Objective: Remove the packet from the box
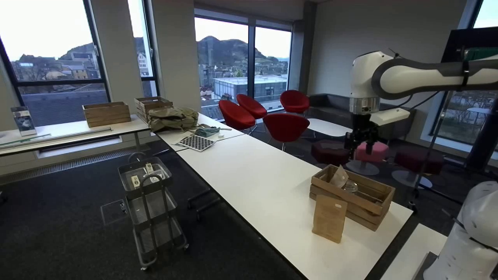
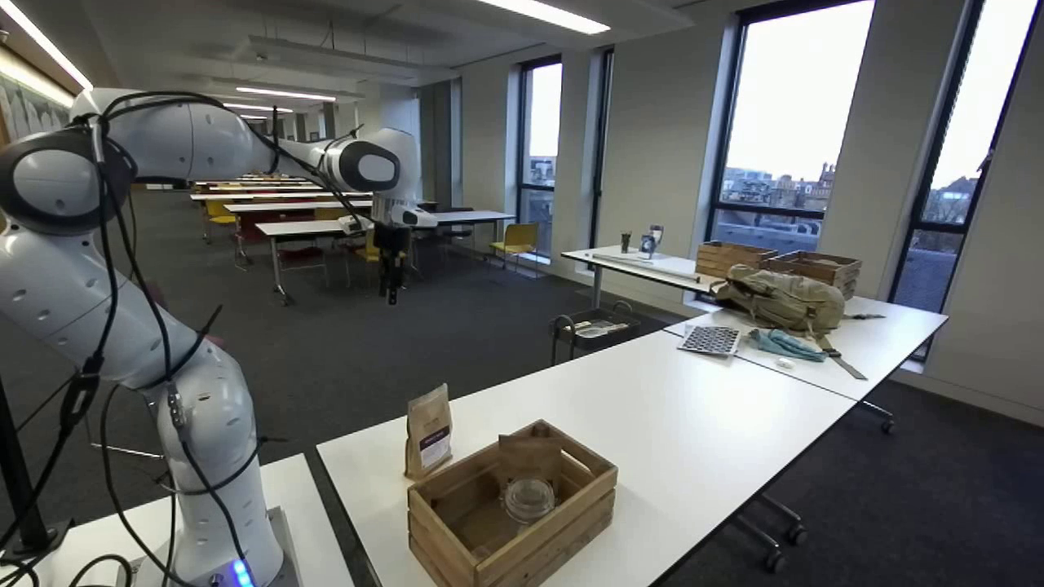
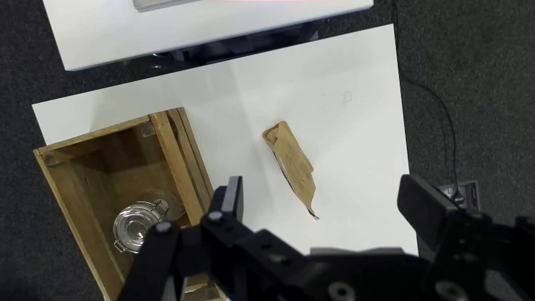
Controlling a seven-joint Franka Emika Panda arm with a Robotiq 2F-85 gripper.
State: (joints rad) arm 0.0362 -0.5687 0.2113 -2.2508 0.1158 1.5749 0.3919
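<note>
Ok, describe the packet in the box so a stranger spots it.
Near the robot arm, a wooden box sits on a white table. In it, next to a glass jar, is the brown packet. The other packet stands outside; this one is inside.

You can see big windows (image 2: 779, 114), pale walls (image 2: 652, 122), a dark floor (image 1: 78, 225), red chairs (image 1: 286, 126) and long bright lights (image 2: 545, 14) on the ceiling (image 2: 179, 41).

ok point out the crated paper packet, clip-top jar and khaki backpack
Crated paper packet (image 2: 530, 458): in an exterior view, exposed part.
Clip-top jar (image 3: 136, 228): wrist view, lid.
Khaki backpack (image 1: 173, 119): in an exterior view, body.
</note>
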